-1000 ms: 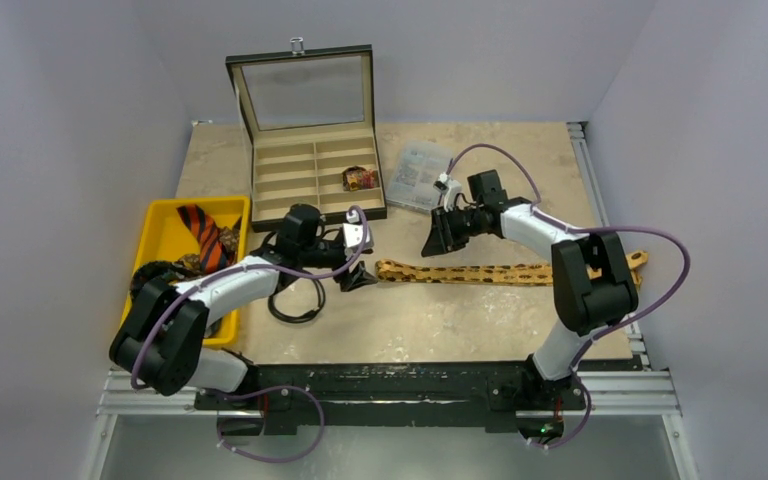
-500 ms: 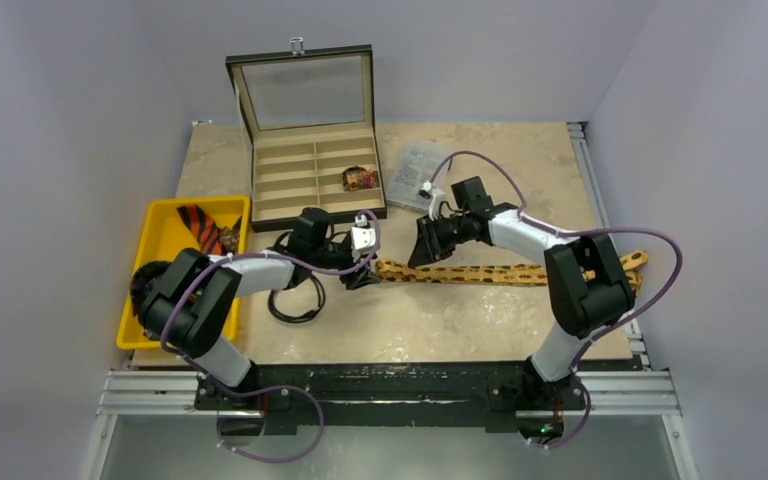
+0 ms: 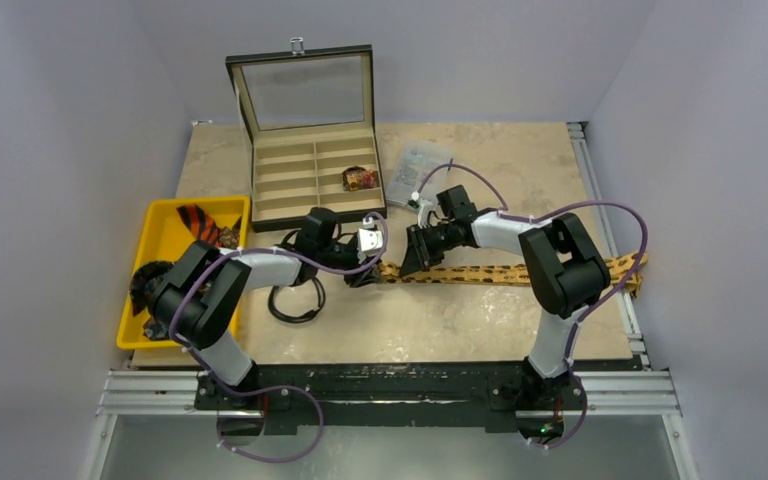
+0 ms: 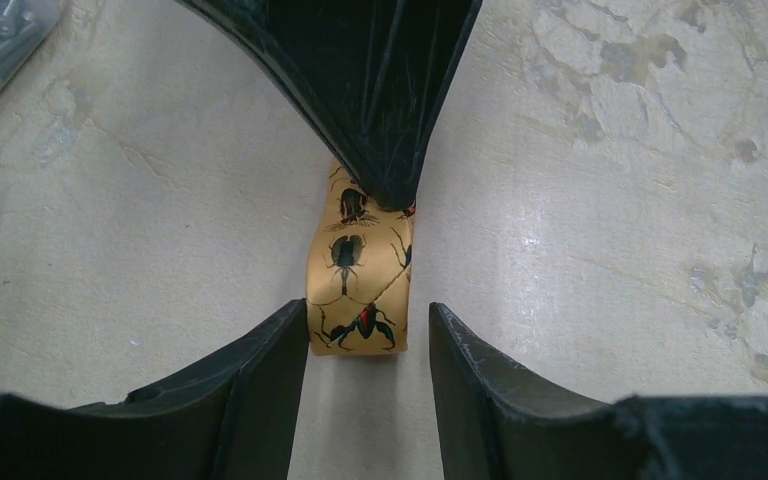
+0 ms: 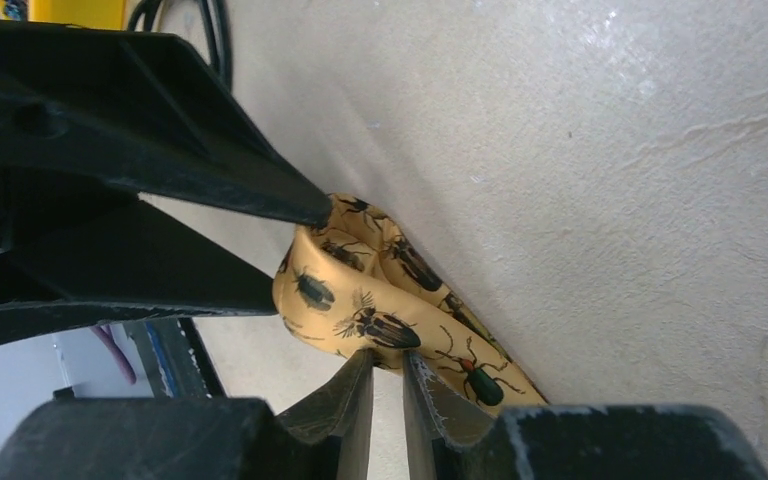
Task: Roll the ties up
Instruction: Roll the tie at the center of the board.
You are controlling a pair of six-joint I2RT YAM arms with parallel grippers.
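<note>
A tan-gold tie (image 3: 500, 272) printed with dark beetles lies across the table, and its left end (image 4: 358, 300) is curled over into a small loop (image 5: 345, 290). My left gripper (image 4: 368, 320) is open, low on the table, its fingertips either side of that end; the left fingertip (image 4: 285, 335) touches the tie's edge. My right gripper (image 5: 388, 358) is shut to a thin slit, and its tips press on the loop from the other side. In the top view the left gripper (image 3: 365, 274) and the right gripper (image 3: 407, 262) nearly meet. An orange tie with black stripes (image 3: 200, 222) lies in the yellow bin.
The yellow bin (image 3: 160, 225) at the left also holds dark ties (image 3: 150, 282). An open compartment box (image 3: 310, 180) with a small rolled tie (image 3: 360, 178) stands at the back. A clear plastic packet (image 3: 418, 165) lies right of it. A black cable loop (image 3: 295, 300) lies under the left arm.
My left gripper came down to the tie's end and its jaws narrowed. My right gripper came left and down onto the tie, whose end now curls into a loop.
</note>
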